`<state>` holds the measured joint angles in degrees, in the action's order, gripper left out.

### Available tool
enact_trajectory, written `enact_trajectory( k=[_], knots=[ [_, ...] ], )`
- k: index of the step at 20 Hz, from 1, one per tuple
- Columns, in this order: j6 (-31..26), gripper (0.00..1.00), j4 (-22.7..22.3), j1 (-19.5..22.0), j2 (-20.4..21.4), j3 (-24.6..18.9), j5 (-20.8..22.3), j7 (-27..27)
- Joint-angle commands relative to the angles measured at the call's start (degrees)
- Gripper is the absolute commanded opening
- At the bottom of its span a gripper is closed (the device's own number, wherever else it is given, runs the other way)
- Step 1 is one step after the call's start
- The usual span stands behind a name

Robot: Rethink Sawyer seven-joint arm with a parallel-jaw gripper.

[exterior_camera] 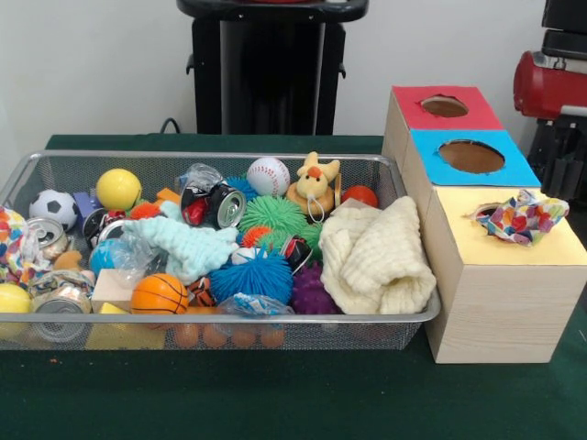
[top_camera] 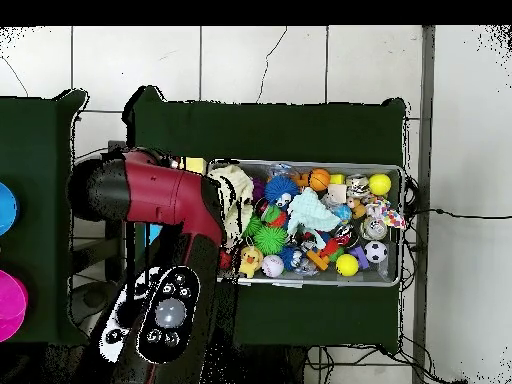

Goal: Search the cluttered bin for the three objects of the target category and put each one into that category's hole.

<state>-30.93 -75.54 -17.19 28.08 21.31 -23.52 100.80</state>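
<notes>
The wire-mesh bin (exterior_camera: 229, 157) is full of toys, balls and cans; it also shows in the overhead view (top_camera: 320, 284). One polka-dot cloth (exterior_camera: 519, 217) lies bunched on the yellow-topped box (exterior_camera: 514, 252), covering most of its hole (exterior_camera: 482, 212). A second polka-dot cloth (exterior_camera: 11, 240) lies at the bin's left end, seen at the bin's right end in the overhead view (top_camera: 386, 213). A third one is hidden. The red and black arm (top_camera: 160, 200) reaches over the boxes in the overhead view. The gripper shows at the right edge of the front view.
The blue-topped box (exterior_camera: 472, 158) and the red-topped box (exterior_camera: 444, 107) stand behind the yellow one. A cream waffle-knit cloth (exterior_camera: 378, 258) drapes over the bin's right end. A mint fuzzy cloth (exterior_camera: 188, 244) lies mid-bin. A red arm part (exterior_camera: 548, 84) shows at the right edge.
</notes>
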Motion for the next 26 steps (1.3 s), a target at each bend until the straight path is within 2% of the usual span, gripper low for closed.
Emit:
enact_trajectory(
  k=[1, 7, 14, 18, 22, 26],
  knots=[
    [0.62, 0.00, -1.72, 1.99, -2.31, -7.81, -0.37, 9.28],
    [5.78, 0.00, -4.00, 0.73, -4.51, -7.78, -0.39, 11.96],
    [5.98, 0.00, -4.02, -0.46, -6.22, -5.90, -0.44, 13.37],
    [4.19, 0.00, -3.27, -0.91, -7.17, -3.90, 0.48, 12.90],
    [-0.60, 0.00, -1.80, -2.15, -7.67, -0.17, 1.99, 12.62],
    [-5.64, 0.00, -0.09, -2.08, -8.28, 1.45, 2.16, 12.23]
  ],
)
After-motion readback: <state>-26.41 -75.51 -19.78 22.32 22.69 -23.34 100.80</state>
